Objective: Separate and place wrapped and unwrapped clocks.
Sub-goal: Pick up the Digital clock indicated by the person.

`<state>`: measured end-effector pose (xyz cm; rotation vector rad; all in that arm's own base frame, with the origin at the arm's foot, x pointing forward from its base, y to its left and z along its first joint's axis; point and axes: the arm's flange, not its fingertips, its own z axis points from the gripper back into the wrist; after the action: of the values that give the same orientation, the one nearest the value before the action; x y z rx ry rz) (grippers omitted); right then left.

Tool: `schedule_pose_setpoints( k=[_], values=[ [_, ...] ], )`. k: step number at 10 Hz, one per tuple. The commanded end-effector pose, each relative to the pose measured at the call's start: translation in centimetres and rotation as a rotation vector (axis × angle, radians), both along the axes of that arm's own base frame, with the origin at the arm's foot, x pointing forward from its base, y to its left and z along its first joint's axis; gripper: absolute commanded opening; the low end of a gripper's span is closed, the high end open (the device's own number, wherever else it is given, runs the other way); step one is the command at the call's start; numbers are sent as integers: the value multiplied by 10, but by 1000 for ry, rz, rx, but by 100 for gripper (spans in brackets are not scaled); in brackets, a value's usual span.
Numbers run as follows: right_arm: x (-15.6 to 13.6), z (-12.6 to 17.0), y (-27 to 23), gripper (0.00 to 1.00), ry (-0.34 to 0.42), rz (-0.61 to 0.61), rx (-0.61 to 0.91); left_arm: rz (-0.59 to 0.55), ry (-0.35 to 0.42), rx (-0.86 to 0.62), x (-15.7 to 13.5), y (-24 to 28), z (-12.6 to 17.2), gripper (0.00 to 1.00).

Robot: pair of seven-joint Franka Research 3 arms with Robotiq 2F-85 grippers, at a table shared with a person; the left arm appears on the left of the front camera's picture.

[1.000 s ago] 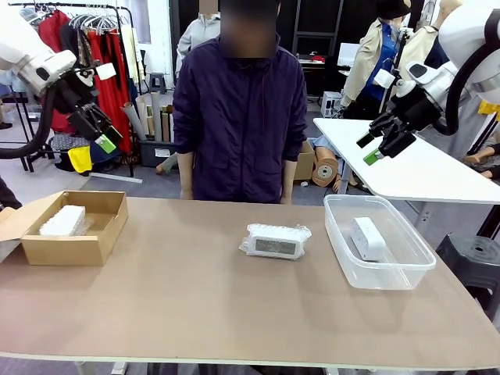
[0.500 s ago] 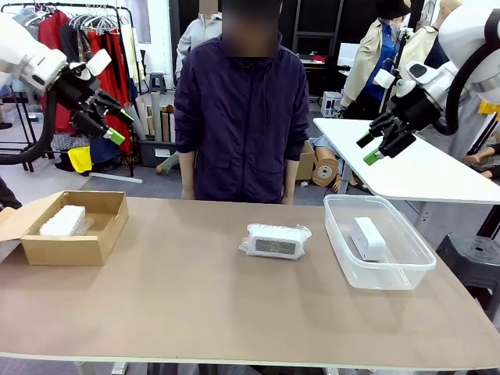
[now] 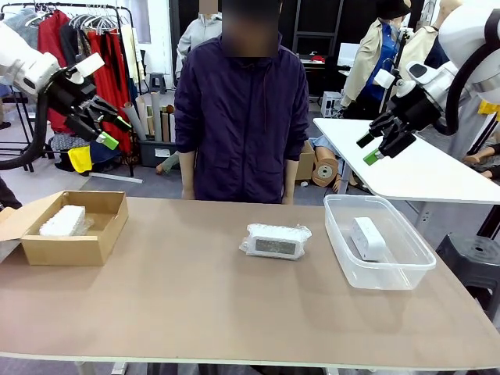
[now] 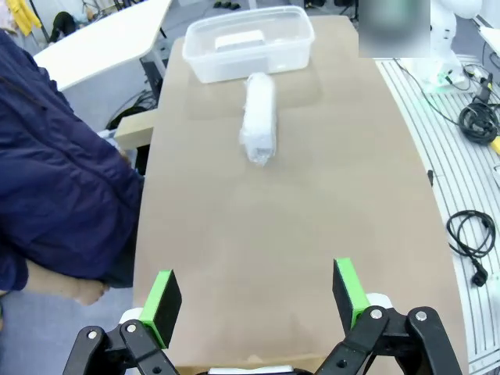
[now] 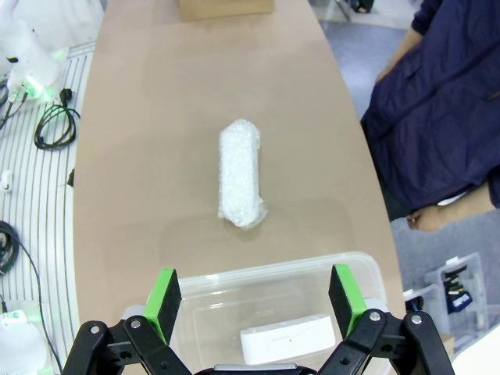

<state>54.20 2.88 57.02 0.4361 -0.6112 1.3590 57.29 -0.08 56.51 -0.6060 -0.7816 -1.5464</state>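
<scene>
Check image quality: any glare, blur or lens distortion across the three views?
Front view: even light, sharp, a soft shadow under the bubble-wrapped white rectangular clock. Left wrist view: wide-angle lens bows the edges of the brown table. Right wrist view: same bowing; no strong glare on the clear plastic tub.

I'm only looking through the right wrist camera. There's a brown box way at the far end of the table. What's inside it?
Observer: A bubble-wrapped white block is lying inside the cardboard box.
Operator: Cool! Where's the other arm's hand?
Observer: The left gripper is raised high at the box's end of the table. Its jaws are wide open and it's holding nothing.
</scene>
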Motion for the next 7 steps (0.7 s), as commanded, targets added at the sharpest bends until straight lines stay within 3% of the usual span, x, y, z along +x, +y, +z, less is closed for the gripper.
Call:
schedule_pose_setpoints(
  k=[1, 7],
  values=[
    [1, 3, 0, 100, -2, 4, 2, 27, 18, -24, 2, 1, 3, 100],
    [1, 3, 0, 100, -2, 4, 2, 5, 3, 0, 0, 1, 0, 100]
  ],
)
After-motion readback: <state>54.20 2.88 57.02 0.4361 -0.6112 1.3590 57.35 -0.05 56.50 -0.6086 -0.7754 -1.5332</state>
